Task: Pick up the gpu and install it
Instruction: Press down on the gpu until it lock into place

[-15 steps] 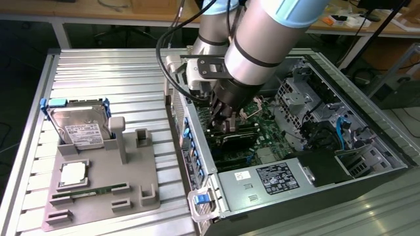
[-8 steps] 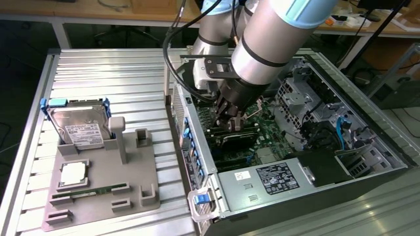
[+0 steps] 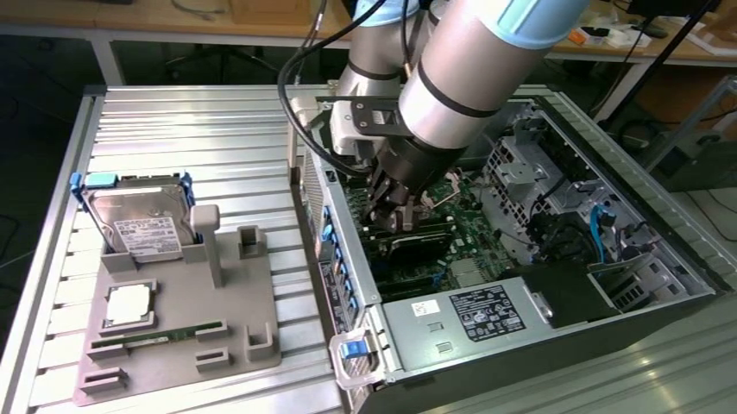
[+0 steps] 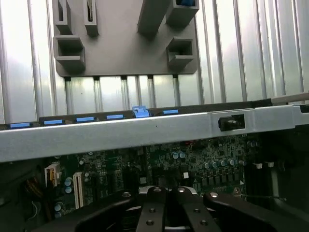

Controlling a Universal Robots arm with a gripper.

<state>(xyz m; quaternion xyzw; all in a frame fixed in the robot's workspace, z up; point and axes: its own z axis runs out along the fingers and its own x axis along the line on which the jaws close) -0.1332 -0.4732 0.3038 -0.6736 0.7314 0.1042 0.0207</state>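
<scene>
The power supply (image 3: 489, 312) nearest the exterior camera carries a black label, its print unreadable. Behind it, inside the open computer case (image 3: 345, 285), the gripper (image 3: 392, 217) has its jaws pressed together low over the gpu (image 3: 417, 244), which lies on the green motherboard (image 4: 203, 159).

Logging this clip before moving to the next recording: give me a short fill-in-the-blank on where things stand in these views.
1. The gripper is down inside the open computer ____.
2. The hard drive stands in the gray ____ outside the case.
3. The memory stick lies on the tray in front of the ____.
4. The gripper is over a black-cooled card on the green ____.

Missing words: case; tray; processor; motherboard
</scene>
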